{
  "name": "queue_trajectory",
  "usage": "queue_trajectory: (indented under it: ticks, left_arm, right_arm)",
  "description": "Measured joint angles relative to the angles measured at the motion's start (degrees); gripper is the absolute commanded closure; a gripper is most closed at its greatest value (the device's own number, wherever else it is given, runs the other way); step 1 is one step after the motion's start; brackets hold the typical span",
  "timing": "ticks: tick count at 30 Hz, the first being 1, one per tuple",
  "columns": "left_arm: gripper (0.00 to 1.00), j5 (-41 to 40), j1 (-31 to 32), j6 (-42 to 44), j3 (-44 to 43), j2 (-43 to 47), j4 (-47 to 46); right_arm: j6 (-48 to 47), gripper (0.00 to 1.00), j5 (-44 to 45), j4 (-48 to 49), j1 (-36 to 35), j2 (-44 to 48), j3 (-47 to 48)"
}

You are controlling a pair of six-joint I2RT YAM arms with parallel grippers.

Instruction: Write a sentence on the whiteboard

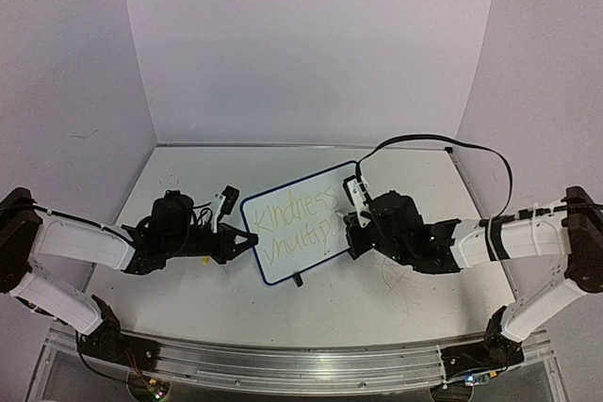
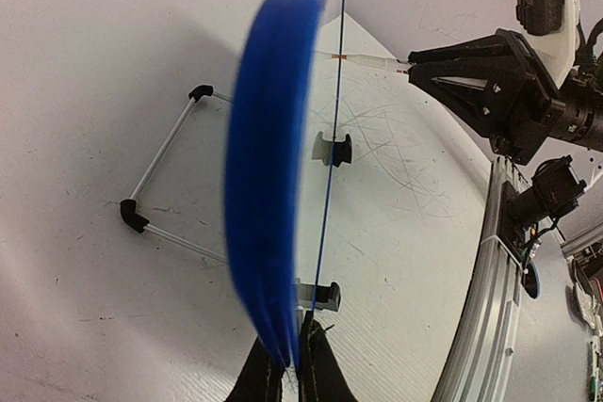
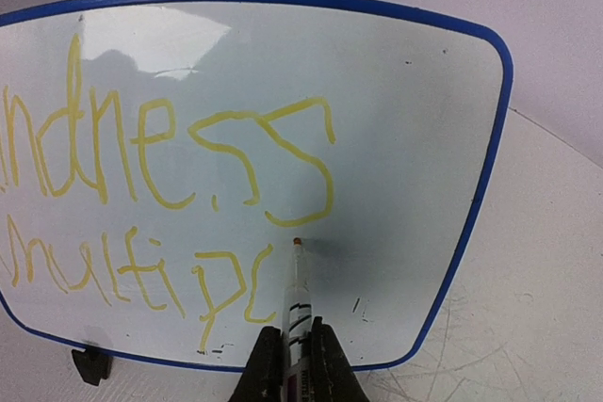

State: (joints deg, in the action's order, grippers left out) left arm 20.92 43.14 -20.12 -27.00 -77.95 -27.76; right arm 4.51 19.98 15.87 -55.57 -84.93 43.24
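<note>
The whiteboard (image 1: 297, 223) stands tilted at the table's middle, blue-framed, on black wire feet. Its yellow sentence (image 1: 300, 218) reads "ndness" above "multipl" in the right wrist view (image 3: 170, 157). My left gripper (image 1: 247, 238) is shut on the board's left edge; in the left wrist view the blue frame (image 2: 278, 138) runs edge-on out of the jaws (image 2: 294, 364). My right gripper (image 1: 350, 223) is shut on a white marker (image 3: 296, 308), whose orange tip (image 3: 298, 243) is at the board face just right of the last letter. The marker also shows in the left wrist view (image 2: 372, 62).
A black cable (image 1: 443, 143) arcs over the right arm. The wire stand (image 2: 160, 185) spreads behind the board. A small yellow piece (image 1: 223, 201) lies by the left arm. The metal rail (image 1: 301, 364) borders the near edge. Grey walls close the back.
</note>
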Motion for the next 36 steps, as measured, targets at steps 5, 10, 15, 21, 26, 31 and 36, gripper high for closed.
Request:
queue_trajectory:
  ticks: [5, 10, 15, 21, 26, 31, 36]
  left_arm:
    - [1.00, -0.1, 0.0, -0.4, 0.0, 0.0, 0.2]
    - [1.00, 0.0, 0.0, -0.3, 0.0, 0.1, 0.2]
    - [1.00, 0.0, 0.0, -0.3, 0.0, 0.1, 0.2]
    - [1.00, 0.0, 0.0, -0.3, 0.0, 0.2, 0.3]
    - [1.00, 0.0, 0.0, -0.2, 0.0, 0.2, 0.3]
    - [1.00, 0.0, 0.0, -0.2, 0.0, 0.2, 0.3]
    - [1.00, 0.0, 0.0, -0.2, 0.0, 0.3, 0.4]
  right_arm:
    - [0.1, 1.00, 0.9, -0.2, -0.1, -0.5, 0.4]
    - [0.0, 1.00, 0.4, -0.9, -0.1, 0.7, 0.3]
    - [0.1, 1.00, -0.4, -1.1, -0.1, 3.0, 0.1]
    - [0.5, 1.00, -1.3, -1.5, -0.1, 2.4, 0.1]
    - [0.5, 1.00, -1.4, -1.8, -0.1, 2.1, 0.1]
    - [0.7, 1.00, -1.3, -1.8, -0.1, 1.4, 0.1]
    - [1.0, 1.00, -1.2, -2.0, -0.1, 0.6, 0.1]
